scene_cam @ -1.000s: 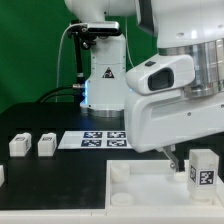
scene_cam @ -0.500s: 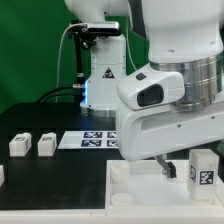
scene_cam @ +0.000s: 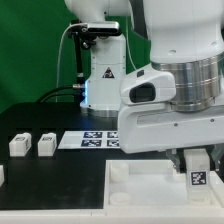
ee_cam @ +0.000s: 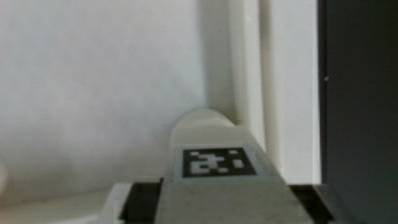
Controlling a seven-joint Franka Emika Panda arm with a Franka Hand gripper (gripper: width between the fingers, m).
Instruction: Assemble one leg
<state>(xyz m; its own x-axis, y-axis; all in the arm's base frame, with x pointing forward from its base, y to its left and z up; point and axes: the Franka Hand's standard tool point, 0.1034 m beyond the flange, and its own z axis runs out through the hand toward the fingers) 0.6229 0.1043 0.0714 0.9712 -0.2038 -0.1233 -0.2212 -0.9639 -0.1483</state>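
Observation:
A white square leg (scene_cam: 200, 172) with a black-and-white tag on its face stands upright on the large white tray (scene_cam: 140, 185) at the exterior view's right. My gripper (scene_cam: 199, 160) has come down over the leg's top, with one finger on each side. In the wrist view the leg (ee_cam: 217, 170) fills the space between the two dark pads (ee_cam: 150, 202), which lie against its sides. The gripper (ee_cam: 222, 205) is shut on the leg. The leg's foot is hidden behind its body in the wrist view.
Two more white legs (scene_cam: 20, 145) (scene_cam: 46, 145) lie on the black table at the exterior view's left, and another white part (scene_cam: 2, 175) shows at the left edge. The marker board (scene_cam: 88, 140) lies behind the tray. The robot base (scene_cam: 100, 75) stands at the back.
The arm has swung toward the exterior view's left and settled over the leg, so the fingers now flank it. The leg has turned and shifted slightly left on the tray.

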